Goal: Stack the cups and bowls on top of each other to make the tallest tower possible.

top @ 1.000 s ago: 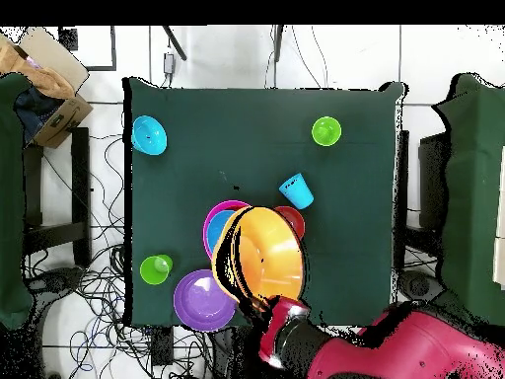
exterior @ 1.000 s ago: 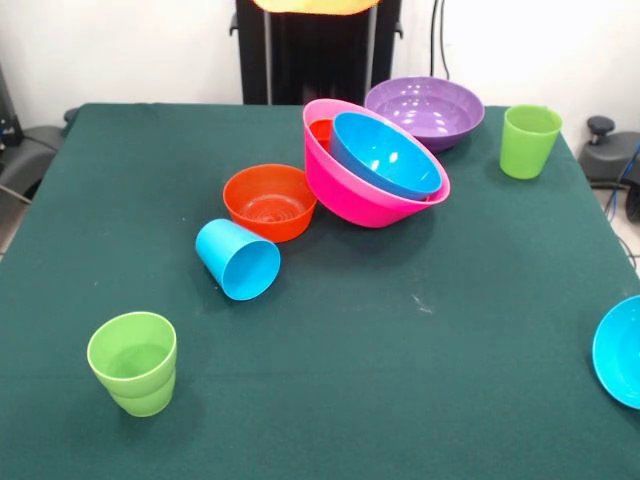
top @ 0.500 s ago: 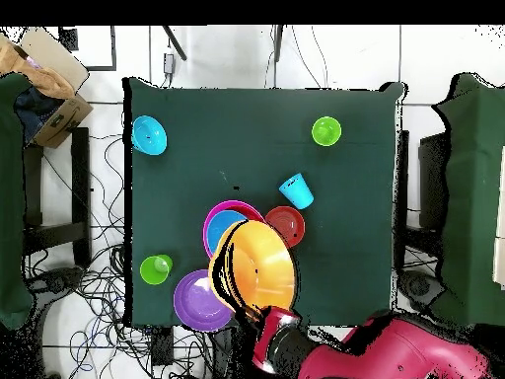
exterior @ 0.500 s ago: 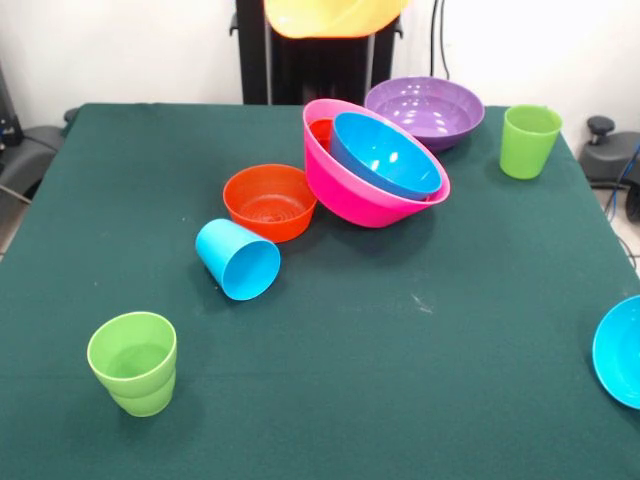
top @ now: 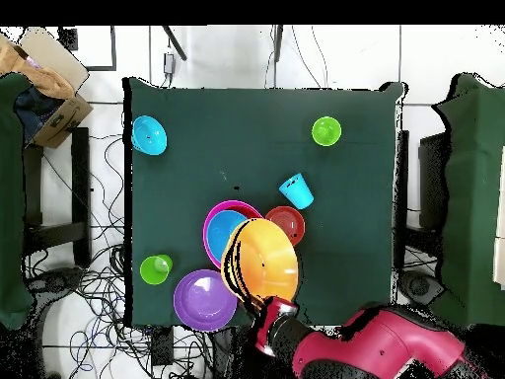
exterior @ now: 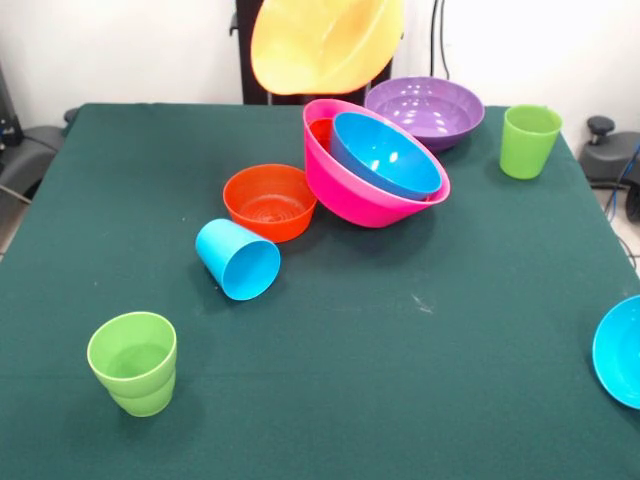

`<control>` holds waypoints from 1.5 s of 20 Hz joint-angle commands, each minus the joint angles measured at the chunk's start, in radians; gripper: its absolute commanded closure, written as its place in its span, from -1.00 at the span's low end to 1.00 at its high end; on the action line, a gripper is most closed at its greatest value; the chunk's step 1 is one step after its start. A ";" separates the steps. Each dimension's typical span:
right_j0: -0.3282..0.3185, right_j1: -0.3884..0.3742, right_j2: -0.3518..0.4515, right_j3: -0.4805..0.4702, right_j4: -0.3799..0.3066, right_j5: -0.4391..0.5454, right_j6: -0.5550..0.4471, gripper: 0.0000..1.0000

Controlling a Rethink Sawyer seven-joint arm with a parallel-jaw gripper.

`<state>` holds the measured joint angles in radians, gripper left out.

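A large orange bowl hangs tilted in the air over the table's far edge, above and behind the tower. In the overhead view it overlaps the tower, and my gripper is shut on its rim nearest the base. The tower is a tilted large pink bowl holding a blue bowl, with a red-orange bowl peeking out behind. A small red-orange bowl stands to its left. A sky blue cup lies on its side. The purple bowl stands at the back.
One lime green cup stands at the front left, another at the back right. A small blue bowl sits at the right edge of the green table. A cardboard box and cables lie beside the table.
The orange bowl has come down into the front view, from a sliver at the top edge to nearly whole. In the overhead view it looks smaller, and the arm has shifted only a little.
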<state>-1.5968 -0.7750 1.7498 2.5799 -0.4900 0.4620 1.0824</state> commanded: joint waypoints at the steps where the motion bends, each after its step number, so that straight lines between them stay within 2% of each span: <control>1: 0.052 0.240 -0.222 0.035 -0.141 -0.068 0.035 1.00; 4: 0.062 0.234 -0.231 0.035 -0.154 -0.079 0.038 1.00; 11: 0.089 0.146 -0.178 0.078 -0.121 -0.160 0.093 1.00; 15: 0.117 0.135 -0.211 0.082 -0.146 -0.200 0.098 1.00; 18: 0.153 0.125 -0.249 0.097 -0.188 -0.296 0.127 1.00; 19: 0.150 0.156 -0.251 0.103 -0.195 -0.352 0.131 1.00; 20: 0.137 0.201 -0.248 0.105 -0.206 -0.365 0.114 1.00; 22: 0.124 0.255 -0.263 0.102 -0.252 -0.353 0.084 1.00; 27: 0.123 0.326 -0.316 0.070 -0.379 -0.345 0.074 1.00; 30: 0.136 0.327 -0.347 0.055 -0.470 -0.384 0.102 1.00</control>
<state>-1.5190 -0.7726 1.4702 2.6042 -0.7654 0.0806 1.0824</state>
